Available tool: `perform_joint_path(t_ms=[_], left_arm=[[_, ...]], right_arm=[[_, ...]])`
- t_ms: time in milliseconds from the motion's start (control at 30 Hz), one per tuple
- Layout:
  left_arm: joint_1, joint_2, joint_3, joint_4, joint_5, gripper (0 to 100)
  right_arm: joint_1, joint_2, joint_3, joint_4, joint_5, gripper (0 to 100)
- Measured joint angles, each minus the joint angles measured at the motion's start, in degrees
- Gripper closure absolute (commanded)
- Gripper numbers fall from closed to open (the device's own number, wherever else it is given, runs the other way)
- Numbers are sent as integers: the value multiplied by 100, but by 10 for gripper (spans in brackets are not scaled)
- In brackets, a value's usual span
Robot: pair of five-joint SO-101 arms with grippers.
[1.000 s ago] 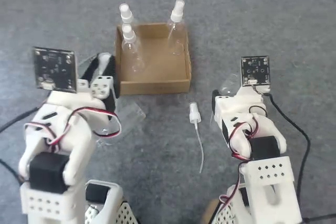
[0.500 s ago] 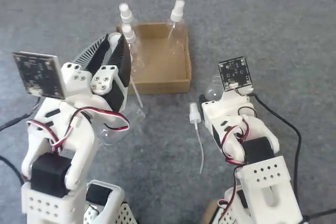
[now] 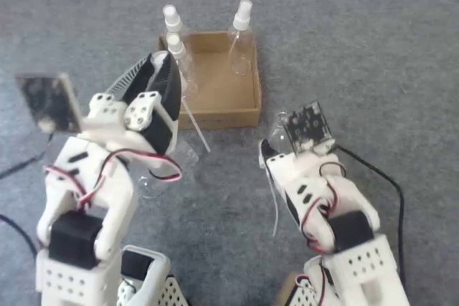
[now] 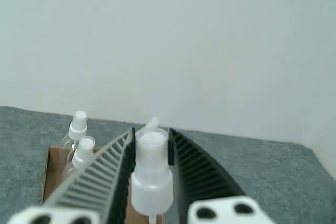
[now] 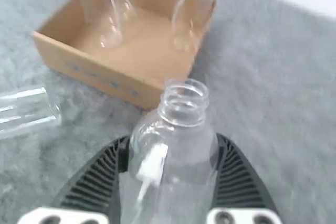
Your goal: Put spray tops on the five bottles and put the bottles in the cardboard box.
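The left gripper (image 4: 151,136) is raised near the box's (image 3: 215,116) front left corner, jaws clamped on a spray top (image 4: 152,171), its tube hanging down; the right gripper (image 5: 173,146) grips an uncapped bottle (image 5: 181,111) in front of the box; two capped bottles (image 3: 242,34) stand in the box, a third at its far left corner; another bottle (image 3: 179,155) lies on the carpet by the left arm; a loose top (image 3: 275,206) lies between the arms.
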Motion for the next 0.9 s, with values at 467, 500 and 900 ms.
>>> perform_joint_path(t_ms=[467, 500, 900], left_arm=[[-26, -2664, 1574, -932, 9, 989], [-26, -2716, 1591, -949, 9, 989], [-26, -2822, 1785, -949, 9, 989]], right_arm=[[-782, -1644, 1204, -404, 659, 921], [-844, -1705, 1266, -431, 712, 922], [-1662, -2303, 2286, -1134, 1354, 923]])
